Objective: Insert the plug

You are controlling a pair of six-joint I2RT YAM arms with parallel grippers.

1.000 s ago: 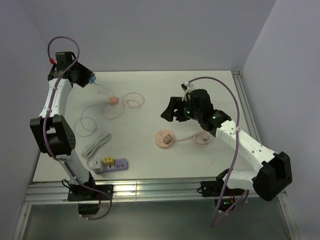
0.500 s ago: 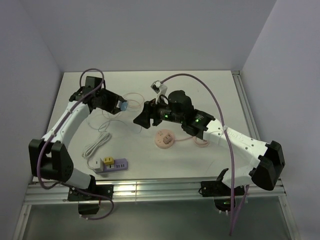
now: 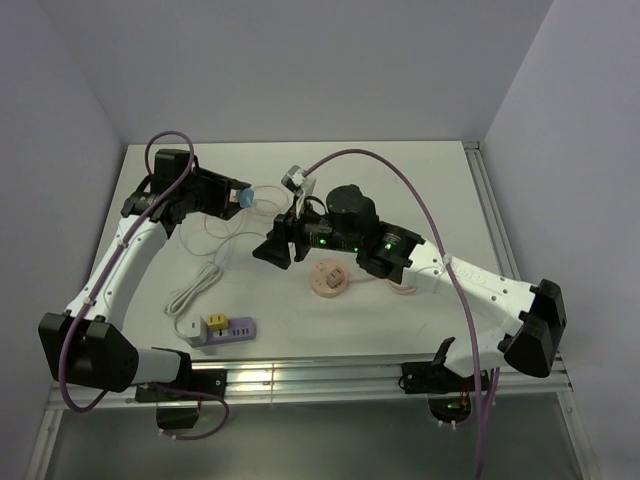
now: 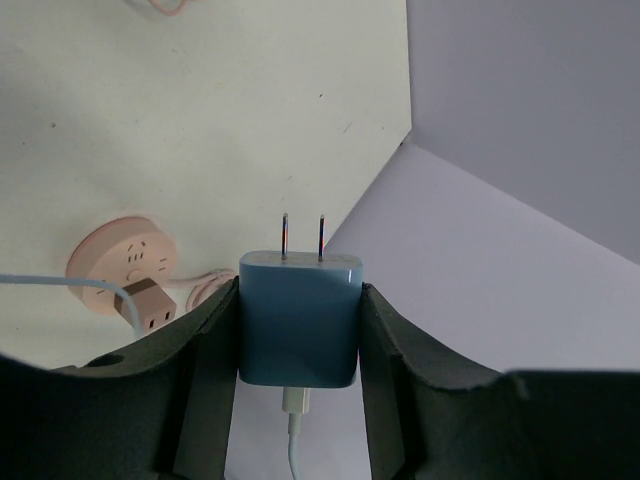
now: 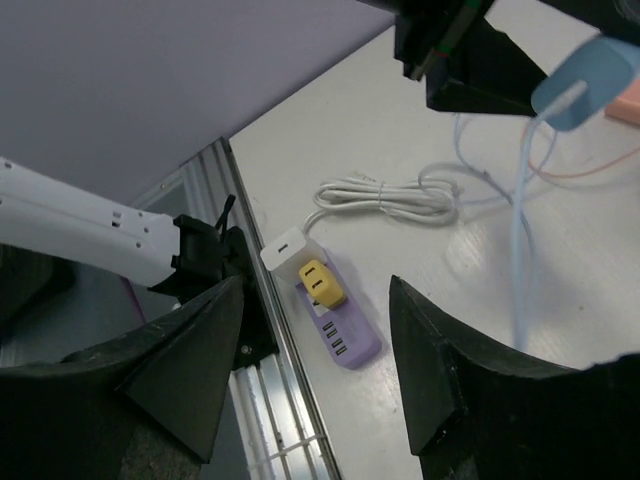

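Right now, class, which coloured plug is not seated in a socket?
The blue plug, clamped in the left gripper, prongs bare. The yellow plug sits in the purple power strip, the tan plug in the round pink socket.

The counter [image 3: 440,180] is white, and near its middle sits a round pink socket disc [image 3: 322,287] with a brown adapter [image 3: 335,272] seated on top. Just to the right of the disc lies a small pink cable coil [image 3: 402,281], tied to it by a short pink lead. Over toward the near-left corner there's a yellow plug [image 3: 213,322], and just behind it a white cord [image 3: 195,290], folded into a loose bundle. A metal rail [image 3: 320,378] runs along the near edge.
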